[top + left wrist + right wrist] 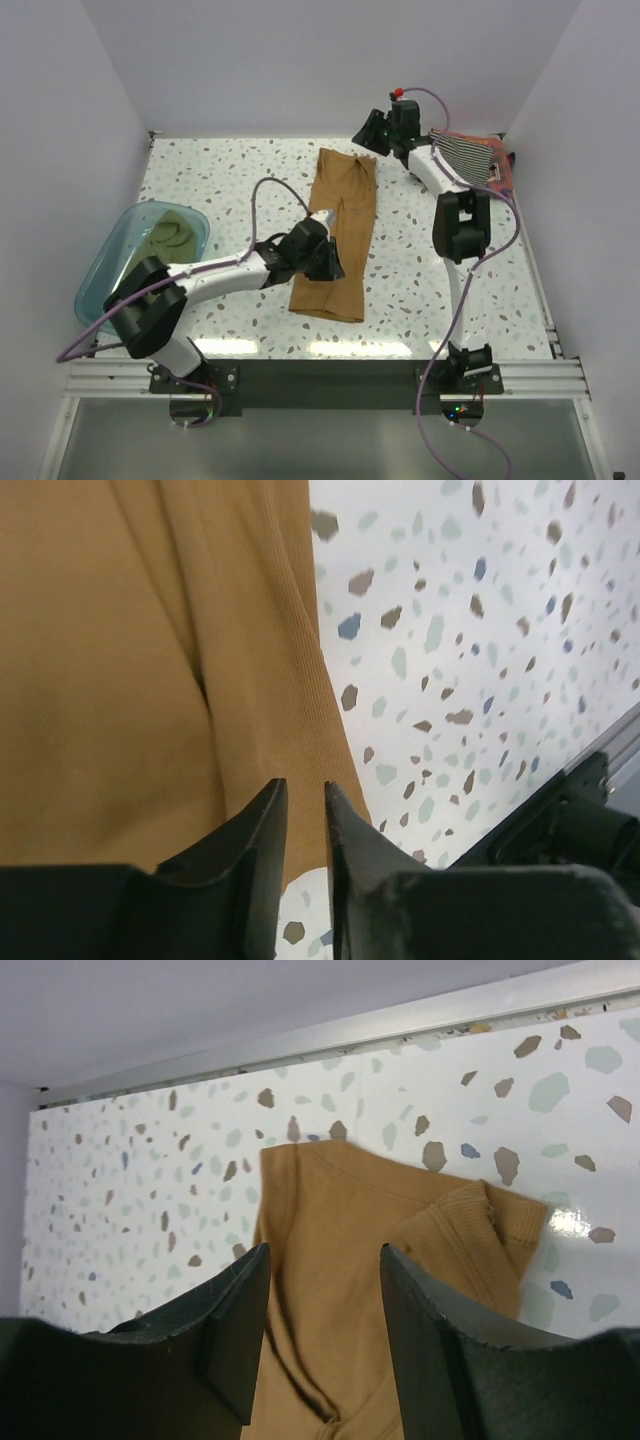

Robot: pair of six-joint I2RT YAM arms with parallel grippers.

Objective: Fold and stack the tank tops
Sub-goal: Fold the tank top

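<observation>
Care is needed with the tan-brown ribbed cloth tank top point(335, 235), laid lengthwise at mid-frame: both layers should be caught at its left edge by the left gripper point(303, 785), whose fingers are almost pressed together (whether on cloth cannot be told), while its far end is taken by the spread-fingered right gripper point(325, 1250).

Your tan-brown tank top point(335, 235) is plain, with a fine rib. It lies on a white tabletop point(230, 170) speckled with grey, brown, blue and pale green chips. Your translucent teal tub point(100, 275) holds an olive green tank top point(168, 233). At the far right you have a black-and-white striped tank top point(462, 152) and a reddish tank top point(505, 172). The left arm point(215, 272) and right arm point(437, 172) are white with black joints.
</observation>
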